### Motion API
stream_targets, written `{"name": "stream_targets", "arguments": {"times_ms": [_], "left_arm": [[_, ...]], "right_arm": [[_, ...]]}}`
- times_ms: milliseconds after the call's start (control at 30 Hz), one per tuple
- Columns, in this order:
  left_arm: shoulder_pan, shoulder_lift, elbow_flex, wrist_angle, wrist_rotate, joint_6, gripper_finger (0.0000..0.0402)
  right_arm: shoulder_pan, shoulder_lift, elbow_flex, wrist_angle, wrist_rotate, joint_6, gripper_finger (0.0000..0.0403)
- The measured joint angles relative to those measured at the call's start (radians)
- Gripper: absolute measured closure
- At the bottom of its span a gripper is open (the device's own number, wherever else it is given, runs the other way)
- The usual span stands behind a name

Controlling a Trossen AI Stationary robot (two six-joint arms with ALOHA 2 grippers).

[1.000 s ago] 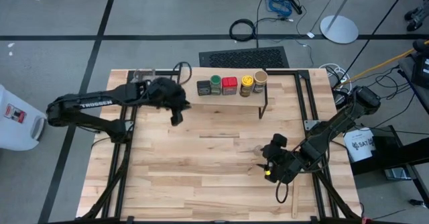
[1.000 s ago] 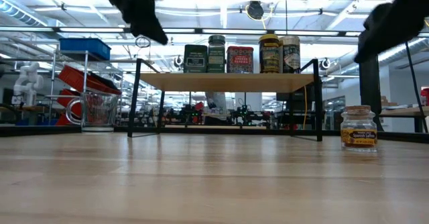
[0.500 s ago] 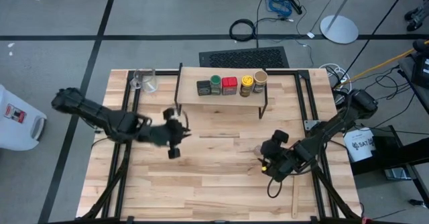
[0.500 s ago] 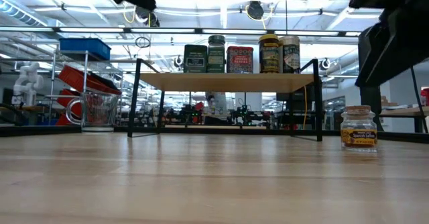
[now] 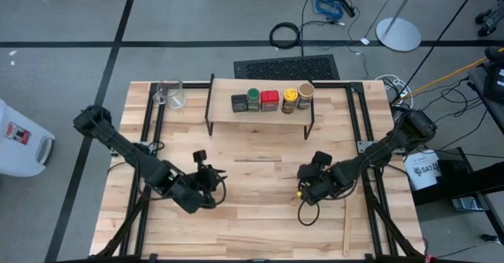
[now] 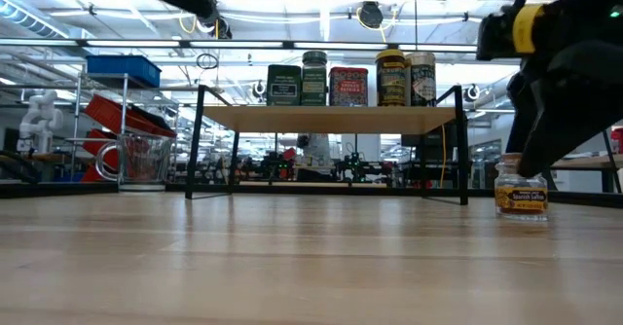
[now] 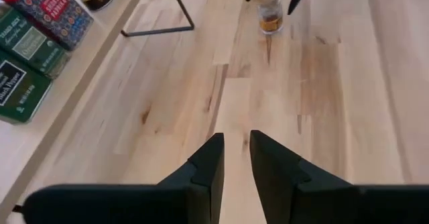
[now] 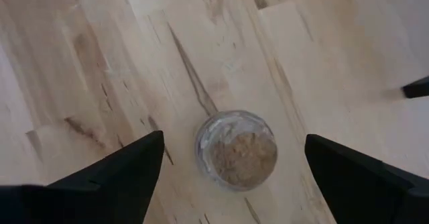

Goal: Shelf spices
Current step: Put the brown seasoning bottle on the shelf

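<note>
Five spices stand in a row on the shelf (image 5: 260, 115): dark tin (image 5: 239, 103), green-lidded jar (image 5: 253, 99), red tin (image 5: 270, 101), yellow jar (image 5: 290, 100), tan jar (image 5: 305, 95). The tiny brown jar (image 8: 236, 150) stands upright on the tabletop, right of centre (image 6: 521, 191). My right gripper (image 8: 234, 138) hangs over it, pointing steeply down and wide open, one finger on either side of the jar and clear of it. In the high view that gripper (image 5: 302, 189) covers the jar. My left gripper (image 7: 233, 147) hovers over the table's near left part (image 5: 214, 186), holding nothing, with a narrow gap between its fingers.
A clear glass cup (image 5: 173, 96) stands at the far left corner. A wooden spatula (image 5: 345, 231) lies near the front right edge. The shelf's black legs (image 7: 161, 23) stand on the table beyond my left gripper. Bare tabletop (image 5: 252, 168) lies between the two grippers.
My left gripper has swung from beside the shelf's left end toward the table's near edge, sinking a little and rolling its wrist. My right gripper has sunk toward the tiny brown jar and tipped further down, and now straddles it. The jar has stayed put.
</note>
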State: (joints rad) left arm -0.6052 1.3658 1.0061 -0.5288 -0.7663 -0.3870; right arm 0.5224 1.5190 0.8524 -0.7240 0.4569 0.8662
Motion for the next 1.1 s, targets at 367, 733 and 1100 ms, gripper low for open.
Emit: {"name": "stream_targets", "arguments": {"times_ms": [367,733,1100], "left_arm": [[-0.006,0.055,0.000,0.047,-0.024,0.000,0.0320],[-0.006,0.055,0.000,0.051,-0.024,0.000,0.0320],[-0.002,0.055,0.000,0.039,-0.024,-0.077,0.0320]], "right_arm": [[-0.089,0.012,0.000,0.063,-0.158,-0.133,0.0089],[-0.110,0.012,0.000,0.062,-0.182,-0.122,0.0164],[-0.110,0.010,0.000,0.067,-0.222,-0.096,0.0240]]}}
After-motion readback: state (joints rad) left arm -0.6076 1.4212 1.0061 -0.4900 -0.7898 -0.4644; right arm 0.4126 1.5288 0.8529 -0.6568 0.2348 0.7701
